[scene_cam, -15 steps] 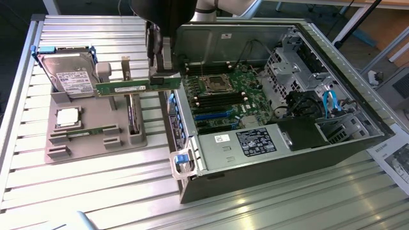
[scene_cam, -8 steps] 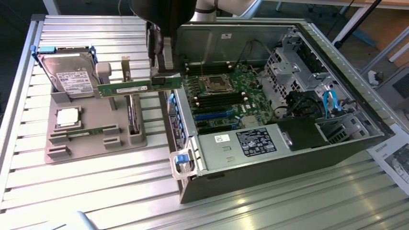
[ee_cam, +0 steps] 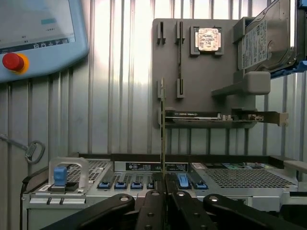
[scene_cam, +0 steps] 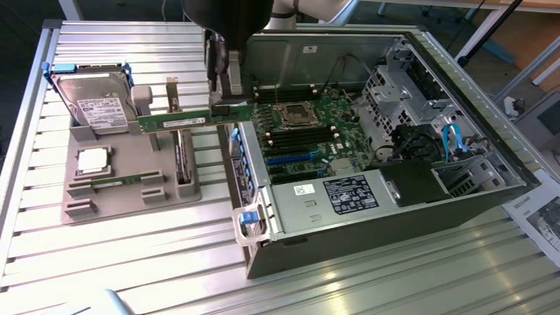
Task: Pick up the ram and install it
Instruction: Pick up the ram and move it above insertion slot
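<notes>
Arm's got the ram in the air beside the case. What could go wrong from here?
1. The gripper pinches the ram at one end, with the rest sticking out sideways; it could tilt or slip in the grip.
2. The case wall stands between the ram and the board's slots; a low pass might clip it.
3. The upright card appears to sit beneath; a dip could snag it.

A ribbed metal table (scene_cam: 131, 262) carries everything. Toward the exterior view's left, a flat grey holder tray (scene_cam: 140, 154) lies on it. Just beside the tray, an open computer case (scene_cam: 368, 249) lies on its side. A printed sheet (scene_cam: 541, 220) rests by the case's right end, and a control pendant (ee_cam: 38, 33) with a red button lies on the slats.
</notes>
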Robot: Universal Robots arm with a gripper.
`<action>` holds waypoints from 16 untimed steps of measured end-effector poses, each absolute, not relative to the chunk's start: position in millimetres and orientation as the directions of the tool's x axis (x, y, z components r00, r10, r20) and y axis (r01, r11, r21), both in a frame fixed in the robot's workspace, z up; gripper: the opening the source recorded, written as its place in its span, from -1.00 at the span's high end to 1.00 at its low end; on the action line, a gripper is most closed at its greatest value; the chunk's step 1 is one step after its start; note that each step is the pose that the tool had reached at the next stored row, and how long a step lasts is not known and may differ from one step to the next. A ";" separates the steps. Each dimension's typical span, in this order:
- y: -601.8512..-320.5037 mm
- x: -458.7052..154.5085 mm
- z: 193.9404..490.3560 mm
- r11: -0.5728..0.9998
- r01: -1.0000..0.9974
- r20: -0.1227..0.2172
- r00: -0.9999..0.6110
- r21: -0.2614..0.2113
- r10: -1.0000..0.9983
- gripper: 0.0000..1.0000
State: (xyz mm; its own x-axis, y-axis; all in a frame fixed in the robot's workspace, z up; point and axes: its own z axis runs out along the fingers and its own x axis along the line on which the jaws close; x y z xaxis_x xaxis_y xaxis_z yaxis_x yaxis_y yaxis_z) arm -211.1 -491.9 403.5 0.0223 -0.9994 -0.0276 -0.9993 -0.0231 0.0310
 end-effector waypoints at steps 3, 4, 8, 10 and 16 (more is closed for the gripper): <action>-492.1 -198.7 403.5 -0.023 -0.999 -0.027 0.023 0.031 -0.999 0.76; -492.1 -194.4 403.5 -0.024 -0.999 -0.027 0.023 0.031 -0.999 0.76; -492.4 -175.9 403.5 -0.024 -0.999 -0.027 0.023 0.031 -0.999 0.76; -492.5 -166.7 403.5 -0.024 -0.999 -0.027 0.024 0.031 -0.999 0.76; -493.0 -138.9 403.5 -0.025 -0.999 -0.027 0.024 0.031 -0.999 0.76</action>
State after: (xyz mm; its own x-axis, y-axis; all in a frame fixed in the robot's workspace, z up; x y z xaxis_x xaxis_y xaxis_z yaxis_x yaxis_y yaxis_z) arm -138.9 -493.0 403.5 0.0239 -0.9993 -0.0275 -0.9992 -0.0247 0.0314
